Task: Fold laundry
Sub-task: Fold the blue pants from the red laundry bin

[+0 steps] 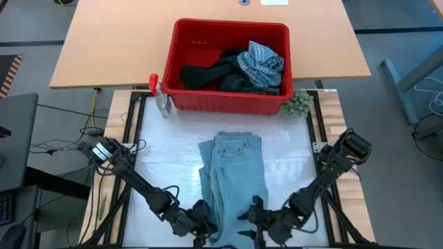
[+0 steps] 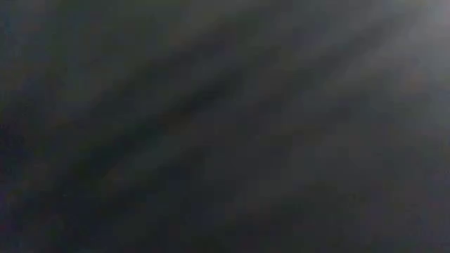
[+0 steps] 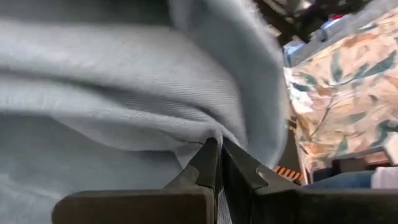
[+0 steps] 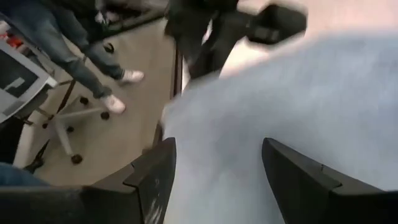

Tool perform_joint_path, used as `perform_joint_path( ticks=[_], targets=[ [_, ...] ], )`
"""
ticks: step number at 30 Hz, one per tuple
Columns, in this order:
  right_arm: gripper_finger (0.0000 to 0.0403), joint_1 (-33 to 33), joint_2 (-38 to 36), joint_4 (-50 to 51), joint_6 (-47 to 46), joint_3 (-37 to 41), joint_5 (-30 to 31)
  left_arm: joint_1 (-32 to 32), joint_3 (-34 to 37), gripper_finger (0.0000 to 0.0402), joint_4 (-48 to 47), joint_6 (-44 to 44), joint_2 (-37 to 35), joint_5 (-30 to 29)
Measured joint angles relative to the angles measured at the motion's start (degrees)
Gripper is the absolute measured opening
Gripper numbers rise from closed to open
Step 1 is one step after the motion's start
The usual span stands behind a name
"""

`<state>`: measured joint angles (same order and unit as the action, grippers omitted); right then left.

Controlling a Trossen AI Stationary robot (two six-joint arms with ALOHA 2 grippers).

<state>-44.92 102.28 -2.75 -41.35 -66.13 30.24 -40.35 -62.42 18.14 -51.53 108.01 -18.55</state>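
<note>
Light blue jeans (image 1: pixel 232 173) lie on the white table top, folded lengthwise, with the waistband toward the red basket and the leg ends at the near edge. My left gripper (image 1: pixel 204 220) is at the left side of the leg end, shut on the light blue cloth (image 3: pixel 124 93). My right gripper (image 1: pixel 250 216) is at the right side of the leg end. It is open, and the jeans cloth (image 4: pixel 298 93) fills the gap between its fingers (image 4: pixel 217 146). The low view is dark and shows nothing. My left gripper (image 3: pixel 217 149) pinches a fold of the jeans' leg end (image 3: pixel 208 134) between its two fingertips, coming in low from the table's near left. The cloth bunches up over the fingers; how many layers it holds I cannot tell. My right gripper: whether its fingers touch the cloth I cannot tell.
The red basket (image 1: pixel 228 26) stands at the far edge holding a grey-blue striped garment (image 1: pixel 261 63) and black ones (image 1: pixel 204 72). A green fuzzy ball (image 1: pixel 299 104) and a red-capped spray bottle (image 1: pixel 159 93) flank it. A person's legs (image 4: pixel 68 43) show beyond the table.
</note>
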Motion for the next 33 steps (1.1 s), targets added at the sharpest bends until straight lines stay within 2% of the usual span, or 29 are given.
perform_joint_path(
  ticks=[3, 8, 12, 17, 23, 25, 27, 30, 33],
  targets=[
    [0.0264, 2.38, -0.11, -3.41, 6.33, -0.02, -0.13, -0.48, -2.04, 0.0, 0.15, 1.35, 0.0, -0.43],
    [0.0264, 6.68, -0.11, -3.38, 13.17, -0.02, -0.44, -1.96, -2.64, 0.0, -0.12, 0.67, 0.0, -0.37],
    [0.0264, 10.17, 0.13, -3.65, 17.04, -0.02, -2.9, -3.05, -2.08, 0.0, 0.71, -1.6, 0.94, -0.58],
    [0.0264, 13.18, 0.18, -5.45, 18.09, -0.02, -8.5, -3.55, -1.18, 0.0, 2.33, -1.76, 1.72, -4.33],
    [0.0264, 14.75, 0.18, -3.53, 16.77, -0.07, -6.7, -3.92, -1.0, 0.0, 10.28, -6.97, 8.48, -3.24],
    [0.0264, 15.58, 0.19, -2.14, 16.09, -0.03, -5.49, -4.09, -1.03, 0.0, 10.42, -8.36, 9.14, -3.31],
    [0.0264, 16.34, -0.39, -2.08, 16.06, -0.02, -6.8, -4.29, -1.05, 0.0, 8.91, -9.33, 9.33, -3.34],
    [0.0264, 16.27, -4.07, 3.76, 15.32, -1.11, -6.72, -4.47, -1.05, 0.0, 9.0, -9.44, 9.31, -3.35],
    [0.0261, 18.0, -7.46, 13.91, 9.87, -1.28, -4.85, -4.89, -1.05, 0.0, 9.09, -9.68, 9.31, -2.04]
  ],
)
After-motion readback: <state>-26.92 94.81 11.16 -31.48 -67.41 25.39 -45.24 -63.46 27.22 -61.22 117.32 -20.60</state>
